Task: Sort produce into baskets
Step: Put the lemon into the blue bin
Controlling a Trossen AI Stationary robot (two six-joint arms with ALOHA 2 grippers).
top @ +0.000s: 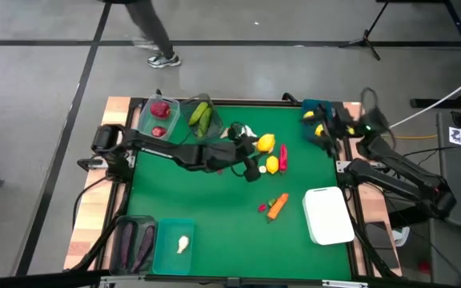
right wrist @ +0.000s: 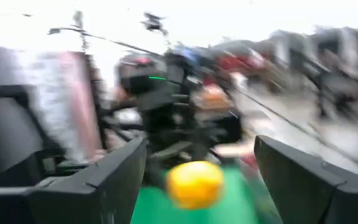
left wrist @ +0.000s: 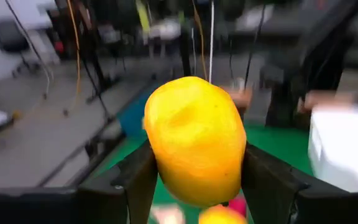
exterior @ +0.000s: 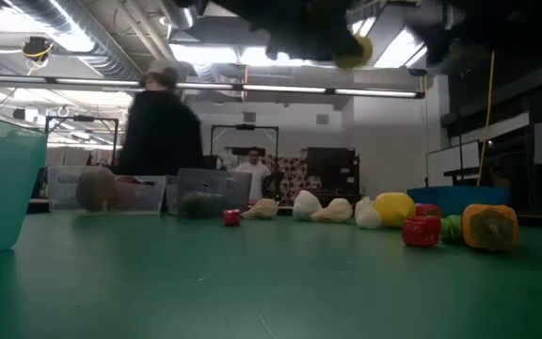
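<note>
Over the surface's middle, the left pincer (left wrist: 194,186) clamps a lemon (left wrist: 194,140); the right pincer (right wrist: 194,180) hangs open, empty, far right. Tubs partly filled; lemon, pepper, carrot (top: 277,207), garlic remain.

Overhead looks straight down; low camera level across table (top: 214,208); wrists close-up.

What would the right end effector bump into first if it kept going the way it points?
Probably the yellow lemon, which sits dead ahead between the open right end effector's fingers. How far off it lies is hard to judge from the blurred wrist view.
</note>
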